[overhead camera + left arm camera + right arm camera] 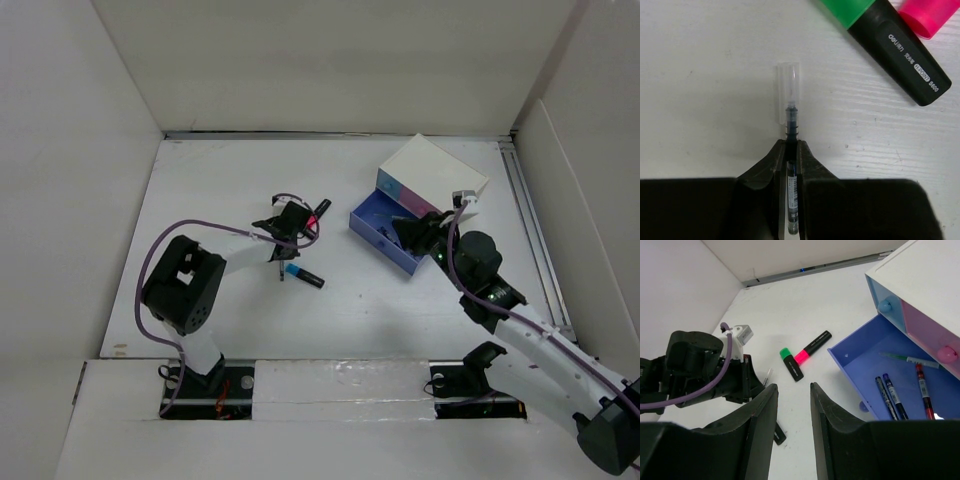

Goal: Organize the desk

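one deli s600 highlighter point(900, 50) lies beyond the left pincer point(791, 150) gripping a pen point(791, 120).

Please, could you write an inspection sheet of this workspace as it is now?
Surface: white desk, matte.
Job's things: clear-capped pen; green highlighter; pink highlighter; blue-capped marker; open blue drawer holding four pens.
Clutter: nothing seen.
Pincers: left pincer shut on the pen; right pincer open, empty.
Cables: purple cable on each arm.
Surroundings: white walls; metal rail at right.
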Available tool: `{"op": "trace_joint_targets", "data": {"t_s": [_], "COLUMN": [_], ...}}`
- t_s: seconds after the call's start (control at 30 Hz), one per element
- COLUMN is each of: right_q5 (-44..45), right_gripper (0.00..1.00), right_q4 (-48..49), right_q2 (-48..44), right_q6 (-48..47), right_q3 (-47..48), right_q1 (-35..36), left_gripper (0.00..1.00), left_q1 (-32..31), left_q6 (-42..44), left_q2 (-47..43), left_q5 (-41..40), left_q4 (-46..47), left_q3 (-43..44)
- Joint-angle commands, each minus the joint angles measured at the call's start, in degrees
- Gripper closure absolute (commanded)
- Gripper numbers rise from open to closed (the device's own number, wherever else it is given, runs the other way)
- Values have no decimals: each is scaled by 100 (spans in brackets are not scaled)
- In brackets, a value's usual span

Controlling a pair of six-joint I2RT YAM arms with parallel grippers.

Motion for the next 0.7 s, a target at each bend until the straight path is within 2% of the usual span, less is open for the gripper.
{"op": "trace_joint_targets", "data": {"t_s": [0.0,0.13,0.17,0.23,0.27,0.33,0.37,0.4,0.47,0.5,0.57,0.67], "right_q5": [48,74,92,92,144,232,311,355,495,548,671,733], "right_gripper": [62,62,62,62,62,62,63,63,65,66,67,67], "right_q4": [293,302,293,293,276,224,188,179,127,109,109,109], "right_q2": [12,21,30,12,4,-84,-128,-163,-338,-400,-584,-691], "right_q6": [-11,-28,-19,-37,-37,-46,-37,-37,-37,-28,-2,-2], "right_q3": [57,49,66,58,66,57,40,40,14,-30,-74,-127], "right_q1": [60,60,60,60,60,60,60,60,60,60,60,60], "left_gripper": [100,100,100,100,100,100,100,100,100,100,100,100], "left_q1": [-6,-6,-6,-6,-6,-6,-6,-6,-58,-58,-58,-303], "left_q6": [-230,-292,-318,-353,-388,-616,-730,-879,-1441,-1661,-2337,-2954], "left_q2": [-504,-1154,-1608,-1778,-2040,-2270,-2428,-2465,-2465,-2439,-2264,-1695], "left_q5": [-440,-450,-162,-11,338,805,1338,1605,2053,2316,2468,2382], "left_q4": [-458,-521,-477,-354,-223,268,540,1187,1822,2548,3656,4434], "left_q3": [-11,225,296,340,332,192,104,-19,-344,-458,-827,-855]}}
